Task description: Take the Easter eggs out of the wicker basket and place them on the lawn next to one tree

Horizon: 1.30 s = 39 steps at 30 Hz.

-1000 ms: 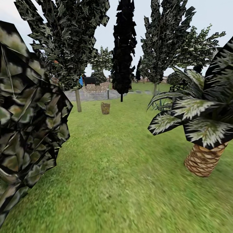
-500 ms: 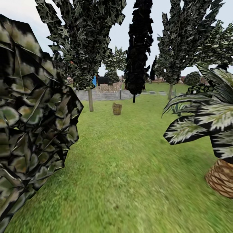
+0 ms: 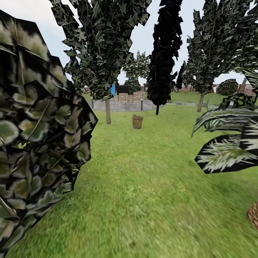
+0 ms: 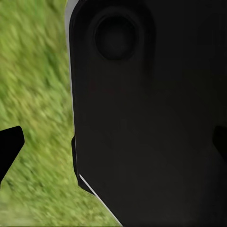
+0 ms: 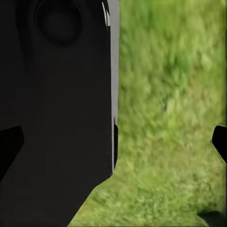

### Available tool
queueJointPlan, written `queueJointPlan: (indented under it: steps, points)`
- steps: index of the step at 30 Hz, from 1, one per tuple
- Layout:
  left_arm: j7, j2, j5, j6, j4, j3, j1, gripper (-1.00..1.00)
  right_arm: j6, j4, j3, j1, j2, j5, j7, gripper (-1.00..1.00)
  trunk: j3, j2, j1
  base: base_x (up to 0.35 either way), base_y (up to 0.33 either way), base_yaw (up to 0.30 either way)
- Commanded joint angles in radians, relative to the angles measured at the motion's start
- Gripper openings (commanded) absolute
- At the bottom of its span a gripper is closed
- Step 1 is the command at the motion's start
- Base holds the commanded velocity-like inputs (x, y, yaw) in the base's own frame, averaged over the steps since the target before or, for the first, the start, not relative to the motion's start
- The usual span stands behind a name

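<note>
Brown wicker basket (image 3: 137,121) standing upright on lawn (image 3: 143,186), far ahead, well apart from both sets of fingers, beside pale-trunked tree (image 3: 108,111). Neither arm showing nearer. Eggs not discernible. Fingers' state: cannot tell.

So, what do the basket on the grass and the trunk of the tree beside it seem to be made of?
The wicker basket looks like woven wicker, matte tan-brown: a faint criss-cross weave shows, though it is far and small. The tree trunk beside it looks like pale grey-beige wood or bark, smooth and dull; its texture is too distant to tell. Both stand on the lawn.
</note>
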<state>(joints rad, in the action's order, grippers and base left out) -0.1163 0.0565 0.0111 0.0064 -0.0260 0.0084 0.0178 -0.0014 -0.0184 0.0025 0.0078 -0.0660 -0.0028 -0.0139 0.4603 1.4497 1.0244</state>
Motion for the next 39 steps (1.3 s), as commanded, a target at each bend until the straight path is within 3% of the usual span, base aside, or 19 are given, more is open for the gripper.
queueJointPlan:
  steps: [1, 10, 20, 39]
  points:
    - [-0.003, 0.0, 0.001, 0.001, -0.002, 0.001, 0.001, 1.0, 0.0, 0.0, 0.001, 0.0, 0.0, 0.0, -0.001, 1.0, 0.001, 0.0, 0.001, 0.306, -0.076, 0.004]
    - [-0.003, 0.0, 0.001, 0.001, -0.003, 0.001, 0.001, 1.0, -0.003, 0.0, 0.0, 0.0, 0.001, 0.001, -0.001, 1.0, 0.001, 0.0, 0.001, 0.306, -0.076, 0.0]
    - [-0.003, 0.0, 0.001, 0.001, -0.002, 0.001, 0.001, 1.0, -0.003, 0.0, -0.001, 0.0, 0.002, -0.001, -0.001, 1.0, 0.0, 0.0, 0.001, 0.306, -0.076, -0.156]
    - [-0.003, 0.0, 0.001, 0.001, -0.002, 0.001, 0.001, 1.0, 0.006, -0.001, 0.001, 0.0, -0.001, 0.004, -0.001, 1.0, 0.0, 0.0, 0.001, 0.306, -0.076, -0.004]
